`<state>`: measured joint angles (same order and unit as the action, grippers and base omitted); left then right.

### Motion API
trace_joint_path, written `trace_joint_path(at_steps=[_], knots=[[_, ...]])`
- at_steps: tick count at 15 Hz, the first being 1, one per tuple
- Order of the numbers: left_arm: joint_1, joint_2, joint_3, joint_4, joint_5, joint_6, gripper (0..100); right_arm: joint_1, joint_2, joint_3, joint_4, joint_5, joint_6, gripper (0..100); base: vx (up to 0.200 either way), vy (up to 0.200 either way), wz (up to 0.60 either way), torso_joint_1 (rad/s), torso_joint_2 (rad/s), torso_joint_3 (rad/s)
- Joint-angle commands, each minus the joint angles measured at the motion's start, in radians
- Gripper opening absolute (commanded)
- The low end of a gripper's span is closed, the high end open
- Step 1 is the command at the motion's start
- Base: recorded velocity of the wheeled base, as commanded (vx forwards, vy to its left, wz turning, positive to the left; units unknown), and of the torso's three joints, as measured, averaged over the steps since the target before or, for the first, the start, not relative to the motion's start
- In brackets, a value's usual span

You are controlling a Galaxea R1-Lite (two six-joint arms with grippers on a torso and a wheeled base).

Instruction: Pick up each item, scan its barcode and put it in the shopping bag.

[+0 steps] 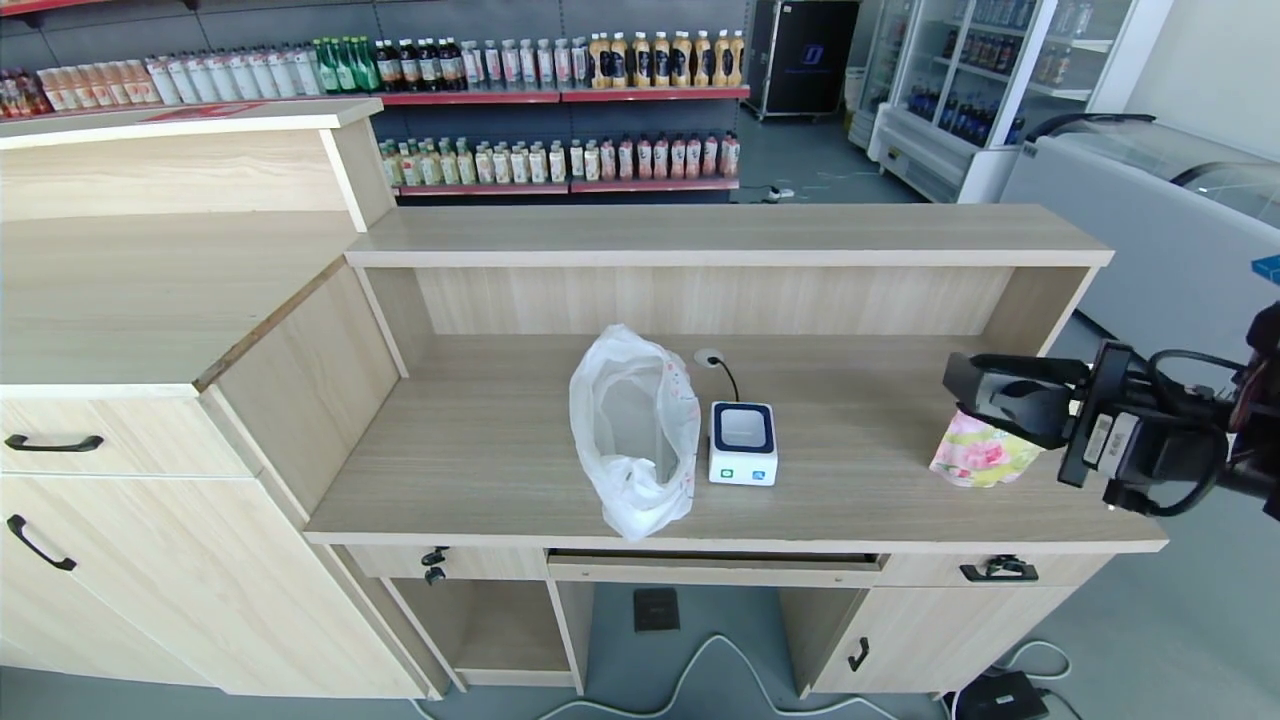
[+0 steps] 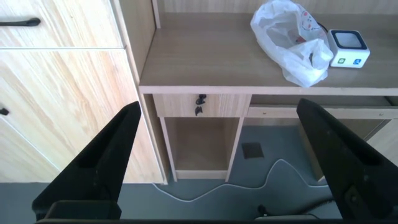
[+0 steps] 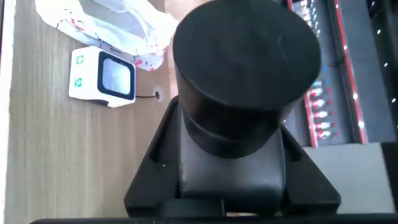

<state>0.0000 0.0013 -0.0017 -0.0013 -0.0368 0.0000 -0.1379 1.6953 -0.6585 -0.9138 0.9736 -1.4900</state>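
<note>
A white plastic shopping bag (image 1: 635, 430) stands open at the middle of the wooden counter (image 1: 480, 470). Just to its right sits the white barcode scanner (image 1: 744, 442) with a dark window on top. A floral-printed packet (image 1: 980, 455) lies near the counter's right end. My right gripper (image 1: 975, 395) is well above that packet, partly hiding it. In the right wrist view a black round part fills the middle, with the scanner (image 3: 104, 78) and bag (image 3: 112, 18) behind it. My left gripper (image 2: 219, 107) is open, held high in front of the counter, facing its left front.
A raised shelf (image 1: 730, 235) runs along the counter's back. A taller cabinet (image 1: 150, 300) walls off the left side. The scanner's cable (image 1: 728, 378) runs to a hole in the counter. Bare counter lies between the scanner and the packet.
</note>
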Motion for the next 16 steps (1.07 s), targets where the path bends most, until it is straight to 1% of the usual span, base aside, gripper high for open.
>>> trace_joint_path(at_steps=[1,2,3,4,5,6,7,9,12,13,14,16], knots=[[0.000,0.000,0.000,0.000,0.000,0.000,100,0.043,-0.097,0.019,-0.008,0.022,-0.197,0,0.000,0.000,0.00,0.000,0.00,0.000],[0.000,0.000,0.000,0.000,0.000,0.000,100,0.063,-0.115,0.020,-0.008,0.023,-0.357,0,0.000,0.000,0.00,0.000,0.00,0.000],[0.000,0.000,0.000,0.000,0.000,0.000,100,0.067,-0.126,0.025,-0.003,0.027,-0.478,0,0.000,0.000,0.00,0.000,0.00,0.000],[0.000,0.000,0.000,0.000,0.000,0.000,100,0.073,-0.126,0.023,-0.005,0.027,-0.550,0,0.000,0.000,0.00,0.000,0.00,0.000],[0.000,0.000,0.000,0.000,0.000,0.000,100,0.127,-0.117,0.020,-0.011,0.022,-0.696,0,0.000,0.000,0.00,0.000,0.00,0.000],[0.000,0.000,0.000,0.000,0.000,0.000,100,0.176,-0.111,0.016,-0.017,0.025,-0.785,0,0.000,0.000,0.00,0.000,0.00,0.000],[0.000,0.000,0.000,0.000,0.000,0.000,100,0.254,-0.106,0.017,-0.017,0.025,-0.851,0,0.000,0.000,0.00,0.000,0.00,0.000],[0.000,0.000,0.000,0.000,0.000,0.000,100,0.435,-0.106,0.014,-0.033,0.025,-0.938,0,0.000,0.000,0.00,0.000,0.00,0.000],[0.000,0.000,0.000,0.000,0.000,0.000,100,0.658,-0.121,0.013,-0.065,0.025,-1.040,0,0.000,0.000,0.00,0.000,0.00,0.000],[0.000,0.000,0.000,0.000,0.000,0.000,100,0.690,-0.135,0.020,-0.066,0.025,-1.070,0,0.000,0.000,0.00,0.000,0.00,0.000],[0.000,0.000,0.000,0.000,0.000,0.000,100,0.747,-0.155,0.039,-0.065,0.025,-1.124,0,0.000,0.000,0.00,0.000,0.00,0.000],[0.000,0.000,0.000,0.000,0.000,0.000,100,0.776,-0.155,0.046,-0.060,0.017,-1.148,0,0.000,0.000,0.00,0.000,0.00,0.000]])
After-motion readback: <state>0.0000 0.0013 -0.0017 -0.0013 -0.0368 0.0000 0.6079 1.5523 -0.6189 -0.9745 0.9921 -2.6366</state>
